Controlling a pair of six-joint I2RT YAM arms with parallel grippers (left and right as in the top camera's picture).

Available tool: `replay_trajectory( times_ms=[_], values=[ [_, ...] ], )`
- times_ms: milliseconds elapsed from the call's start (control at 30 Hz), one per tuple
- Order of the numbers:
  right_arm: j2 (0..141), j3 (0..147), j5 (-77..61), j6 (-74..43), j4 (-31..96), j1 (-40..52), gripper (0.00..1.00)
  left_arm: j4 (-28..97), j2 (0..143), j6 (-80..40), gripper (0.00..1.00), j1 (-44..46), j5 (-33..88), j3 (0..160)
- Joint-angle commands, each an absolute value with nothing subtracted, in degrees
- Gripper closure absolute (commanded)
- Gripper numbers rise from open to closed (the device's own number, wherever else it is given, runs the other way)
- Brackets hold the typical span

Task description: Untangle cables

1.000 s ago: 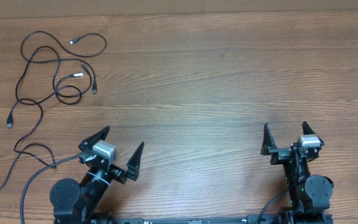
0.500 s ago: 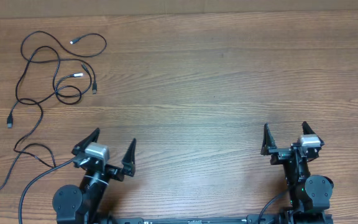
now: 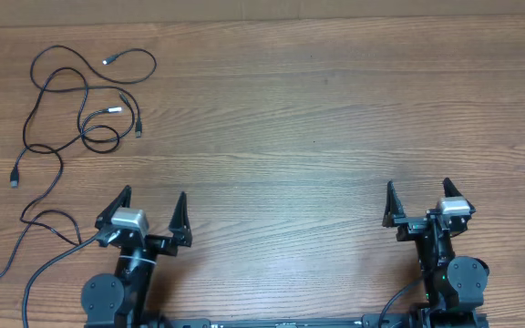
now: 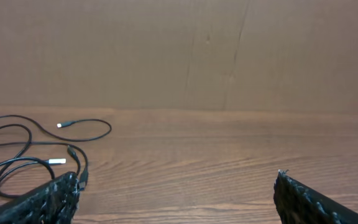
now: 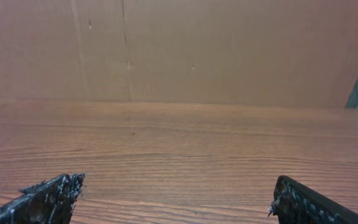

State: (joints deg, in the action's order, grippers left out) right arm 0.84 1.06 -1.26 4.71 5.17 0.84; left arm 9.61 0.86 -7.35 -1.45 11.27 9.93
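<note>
The cables [image 3: 112, 110] lie as loose black loops with small silver-tipped plugs at the table's far left, and one strand trails down to the left edge. My left gripper [image 3: 153, 193] stands open near the front edge, below and to the right of them, with nothing between its fingers. In the left wrist view the cables [image 4: 56, 161] lie ahead on the left, just beyond the left finger of the gripper [image 4: 176, 176]. My right gripper [image 3: 418, 185] is open at the front right, far from the cables. The right wrist view shows bare wood between that gripper's [image 5: 179, 179] fingers.
A thicker black wire [image 3: 44, 269] curves from the left gripper's wrist camera towards the front edge. A brown cardboard wall [image 4: 179, 50] closes the far side of the wooden table [image 3: 317, 118].
My left gripper has swung to the left and turned from pointing up and right to pointing straight ahead, staying open. The right arm and the cables have not moved.
</note>
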Motion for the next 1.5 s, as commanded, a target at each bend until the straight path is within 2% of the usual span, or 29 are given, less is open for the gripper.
replay_trajectory(
  times_ms=[0, 333, 633, 833, 1133, 1467],
  values=[
    [0.2, 0.5, -1.1, 4.3, 4.8, 1.1, 0.0, 6.2, 0.2, -8.0, 0.0, -0.8, 8.7, 6.5],
    [0.2, 0.5, -1.1, 4.3, 4.8, 1.1, 0.0, -3.5, 0.2, -8.4, 0.0, 1.9, -2.6, 0.3],
    [0.2, 0.5, -1.1, 4.3, 4.8, 1.1, 0.0, 0.7, 0.2, -8.6, 0.0, 4.6, -12.5, 0.3],
    [0.2, 0.5, -1.1, 4.3, 4.8, 1.1, 0.0, 3.2, 0.2, -7.0, 0.0, 4.5, -12.6, 0.3],
    [0.2, 0.5, -1.1, 4.3, 4.8, 1.1, 0.0, 3.7, 0.2, 1.4, 0.0, 4.5, -10.9, 0.3],
    [0.2, 0.5, -1.1, 4.3, 4.8, 1.1, 0.0, 3.8, 0.2, 0.5, 0.0, 4.5, -10.9, 0.3]
  ],
)
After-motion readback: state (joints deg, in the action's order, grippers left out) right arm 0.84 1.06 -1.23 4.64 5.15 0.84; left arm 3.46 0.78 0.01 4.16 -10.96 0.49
